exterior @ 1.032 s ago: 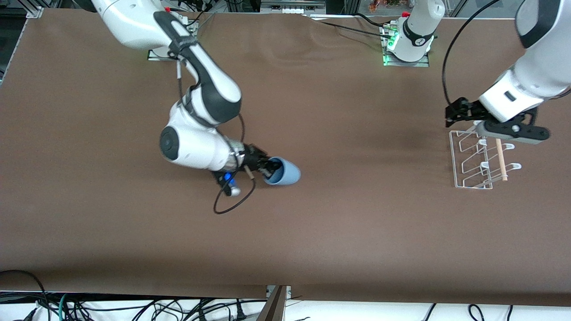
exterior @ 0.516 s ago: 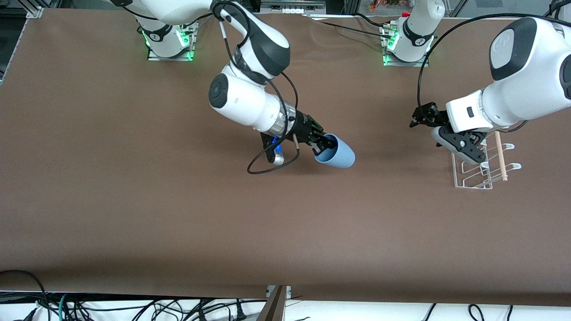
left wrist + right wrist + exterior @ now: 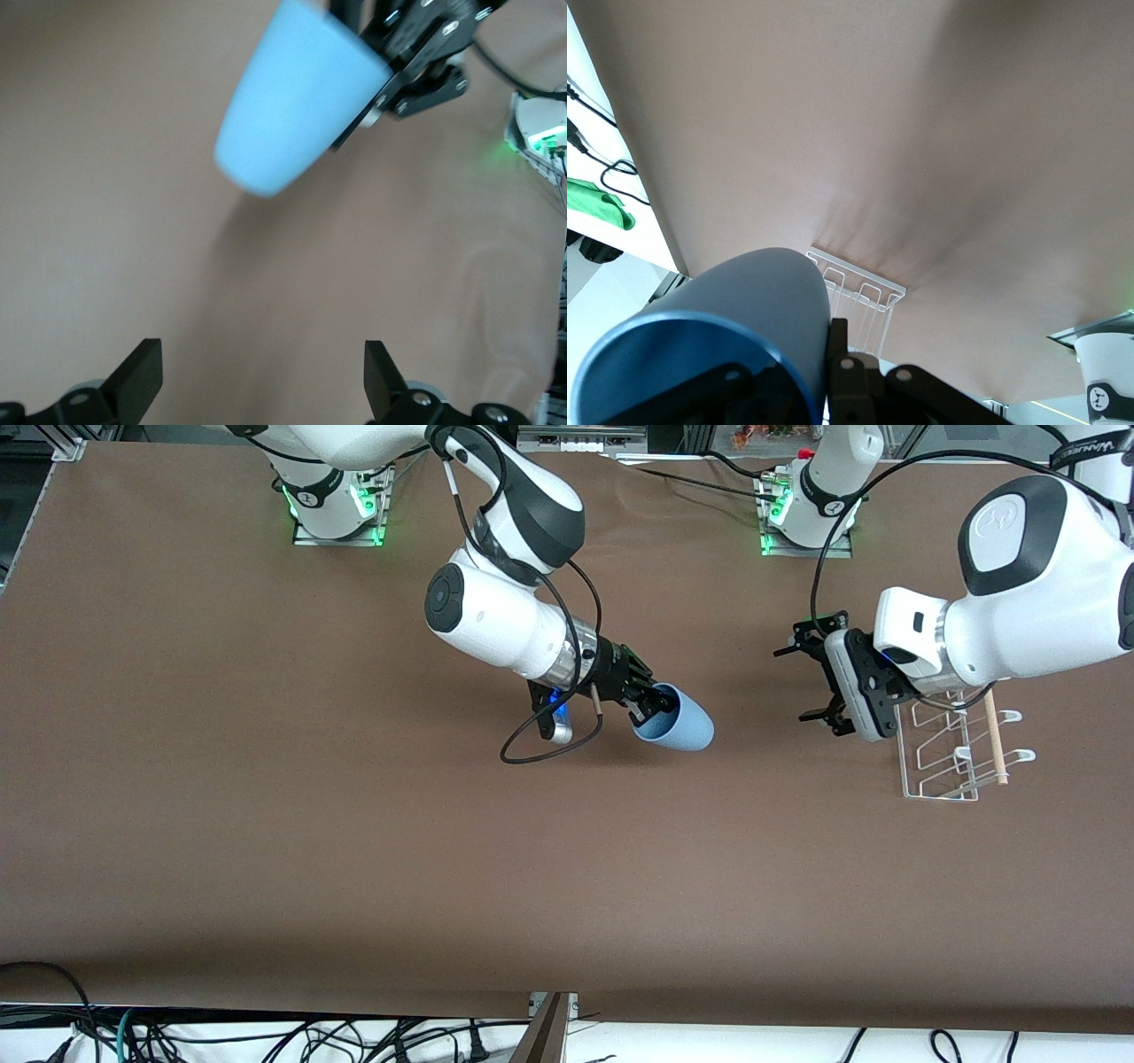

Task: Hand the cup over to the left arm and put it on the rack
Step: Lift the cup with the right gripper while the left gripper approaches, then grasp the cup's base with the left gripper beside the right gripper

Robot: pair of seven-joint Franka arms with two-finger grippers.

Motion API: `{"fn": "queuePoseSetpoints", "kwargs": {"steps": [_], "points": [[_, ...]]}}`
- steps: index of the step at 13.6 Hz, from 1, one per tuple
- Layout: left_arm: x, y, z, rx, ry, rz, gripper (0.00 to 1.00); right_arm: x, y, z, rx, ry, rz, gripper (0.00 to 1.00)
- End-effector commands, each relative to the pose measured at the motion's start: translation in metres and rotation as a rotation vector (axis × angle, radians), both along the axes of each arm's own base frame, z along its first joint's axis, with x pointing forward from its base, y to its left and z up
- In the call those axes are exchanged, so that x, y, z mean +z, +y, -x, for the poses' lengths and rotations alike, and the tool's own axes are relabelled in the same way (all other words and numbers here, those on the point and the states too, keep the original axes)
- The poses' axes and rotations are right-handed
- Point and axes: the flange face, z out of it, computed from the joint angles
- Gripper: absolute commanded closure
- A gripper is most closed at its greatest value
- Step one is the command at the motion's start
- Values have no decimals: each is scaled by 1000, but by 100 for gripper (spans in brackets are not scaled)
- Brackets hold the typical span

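Observation:
My right gripper (image 3: 654, 703) is shut on the rim of the light-blue cup (image 3: 680, 726), one finger inside and one outside, and holds it tilted over the middle of the table with its base toward the left arm. My left gripper (image 3: 796, 683) is open and empty beside the rack (image 3: 948, 766), its fingers facing the cup with a gap between them. In the left wrist view the cup (image 3: 297, 97) hangs ahead of my open left gripper (image 3: 261, 385), held by the right gripper (image 3: 416, 57). The right wrist view shows the cup (image 3: 744, 310) in my right gripper (image 3: 808, 376) and the rack (image 3: 859, 297) farther off.
The white wire rack with its wooden dowel (image 3: 994, 735) stands on the brown table (image 3: 354, 850) toward the left arm's end. The arm bases (image 3: 806, 505) stand along the table edge farthest from the front camera. Cables lie off the near edge.
My right arm has carried the cup toward the left arm's end of the table. My left gripper has swung away from over the rack and turned to face the cup.

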Motion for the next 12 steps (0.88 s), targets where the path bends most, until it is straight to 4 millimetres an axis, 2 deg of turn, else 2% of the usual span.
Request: {"fn": "queuePoseSetpoints", "kwargs": {"steps": [1,2,5,10,12], "points": [[1,-32,-11,-106,-154,65,0,9,11,5,3,19,-36,100],[-11,-44,-13,-131,-154,73,0,10,11,6,2,19,-37,100],[-25,-63,-15,-200,-226,86,0,13,12,8,3,23,-39,100],[-51,-84,-22,-180,-241,122,0,15,13,8,3,22,-42,100],[-56,-90,-19,-193,-240,154,0,21,12,6,-2,14,-51,100]]}}
